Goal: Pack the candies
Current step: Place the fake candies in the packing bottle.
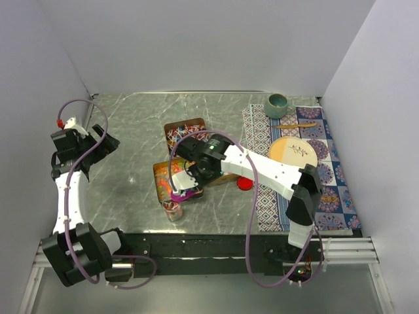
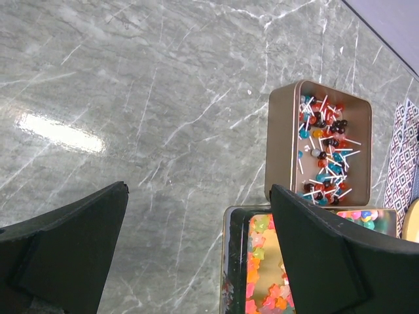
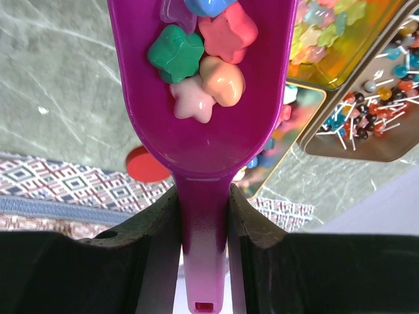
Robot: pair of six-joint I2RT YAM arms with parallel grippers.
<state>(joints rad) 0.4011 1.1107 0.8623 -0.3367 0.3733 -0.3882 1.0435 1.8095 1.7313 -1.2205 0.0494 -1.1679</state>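
My right gripper (image 3: 203, 212) is shut on the handle of a purple scoop (image 3: 203, 118), which holds several star-shaped jelly candies (image 3: 196, 62) in green, pink, orange and blue. In the top view the right gripper (image 1: 191, 182) holds the scoop (image 1: 184, 195) over the near edge of a gold tin of jelly candies (image 1: 163, 178), just above a small candy jar (image 1: 173, 210). A second gold tin (image 1: 184, 133) behind it holds small lollipop-like sweets. My left gripper (image 2: 196, 261) is open and empty, above bare table left of both tins (image 2: 321, 154); in the top view it (image 1: 98, 147) is far left.
A flat red lid (image 1: 245, 183) lies right of the tins at the edge of a patterned placemat (image 1: 327, 190); it also shows in the right wrist view (image 3: 147, 167). On the mat stand a green cup (image 1: 277, 104), a wooden spoon (image 1: 294, 125) and a plate (image 1: 293, 152). White walls enclose the table.
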